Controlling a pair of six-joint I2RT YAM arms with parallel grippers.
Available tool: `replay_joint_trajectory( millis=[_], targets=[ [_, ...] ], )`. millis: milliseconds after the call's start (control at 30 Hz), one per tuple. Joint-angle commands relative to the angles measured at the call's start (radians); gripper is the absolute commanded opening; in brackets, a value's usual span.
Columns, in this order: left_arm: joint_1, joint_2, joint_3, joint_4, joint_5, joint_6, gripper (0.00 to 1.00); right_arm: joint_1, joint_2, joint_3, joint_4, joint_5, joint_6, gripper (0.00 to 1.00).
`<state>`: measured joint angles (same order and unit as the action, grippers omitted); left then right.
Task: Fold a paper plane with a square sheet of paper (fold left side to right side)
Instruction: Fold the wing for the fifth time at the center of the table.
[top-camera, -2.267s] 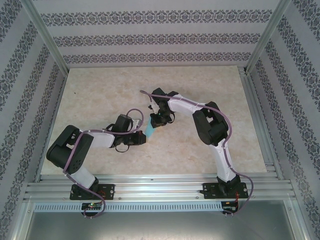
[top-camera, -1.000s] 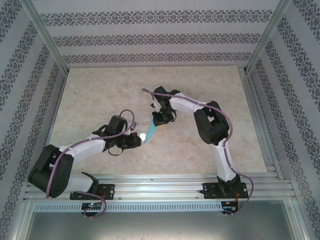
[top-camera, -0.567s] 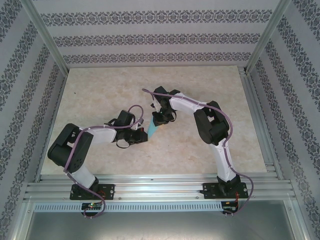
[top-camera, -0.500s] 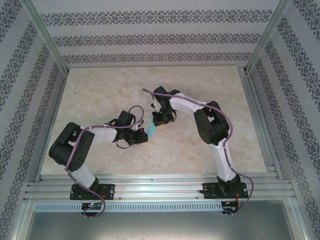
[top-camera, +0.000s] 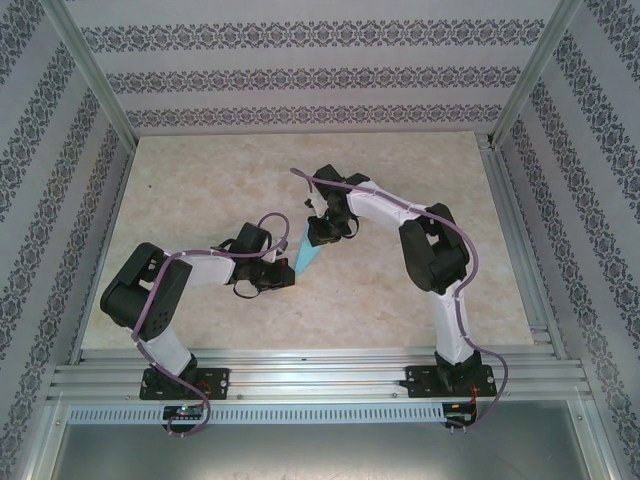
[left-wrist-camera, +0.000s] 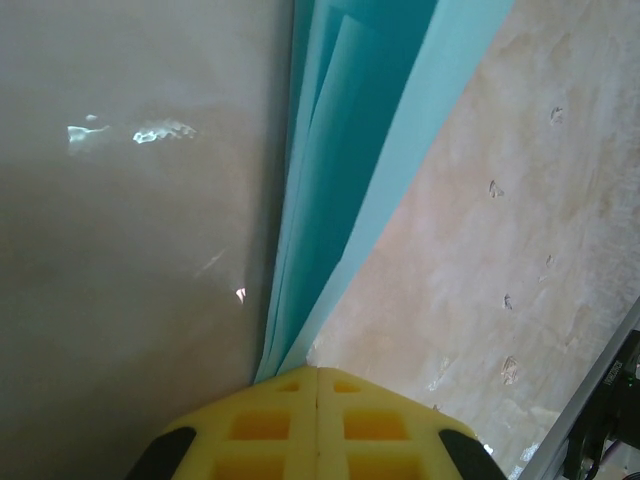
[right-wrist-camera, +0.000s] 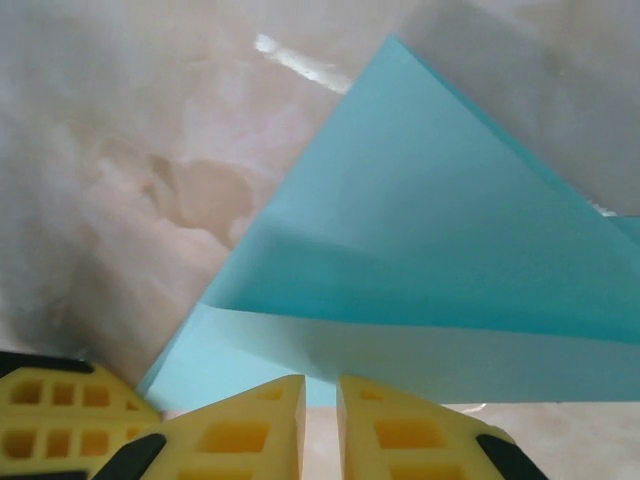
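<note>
Top external: right arm (top-camera: 425, 250) arches over beige marbled desk (top-camera: 200, 180), right pincer (top-camera: 322, 236) slightly open above wide end of slim cyan folded paper plane (top-camera: 309, 257); left arm (top-camera: 150, 295) folded low, left pincer (top-camera: 287, 272) clenched against its tip.

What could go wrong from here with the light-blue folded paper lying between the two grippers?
1. The left gripper, shut, sits at the narrow end of the light-blue folded paper plane, whose layers fan apart. Pressing or dragging there might skew the crease or crumple the tip.
2. The right gripper has its jaws nearly together at the wide end. It isn't gripping the paper, so the plane may slide on the smooth marble-patterned table.
</note>
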<state>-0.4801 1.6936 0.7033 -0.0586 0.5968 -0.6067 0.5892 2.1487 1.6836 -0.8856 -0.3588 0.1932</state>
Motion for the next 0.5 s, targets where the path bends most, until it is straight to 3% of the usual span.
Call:
replay_joint_trajectory(
  millis=[0, 467],
  targets=[
    [-0.018, 0.040, -0.038, -0.049, -0.084, 0.029, 0.00, 0.034, -0.029, -0.016, -0.016, -0.070, 0.006, 0.17],
    [-0.020, 0.046, -0.037, -0.057, -0.092, 0.031, 0.00, 0.088, 0.080, -0.016, -0.033, -0.115, -0.048, 0.16]
  ],
)
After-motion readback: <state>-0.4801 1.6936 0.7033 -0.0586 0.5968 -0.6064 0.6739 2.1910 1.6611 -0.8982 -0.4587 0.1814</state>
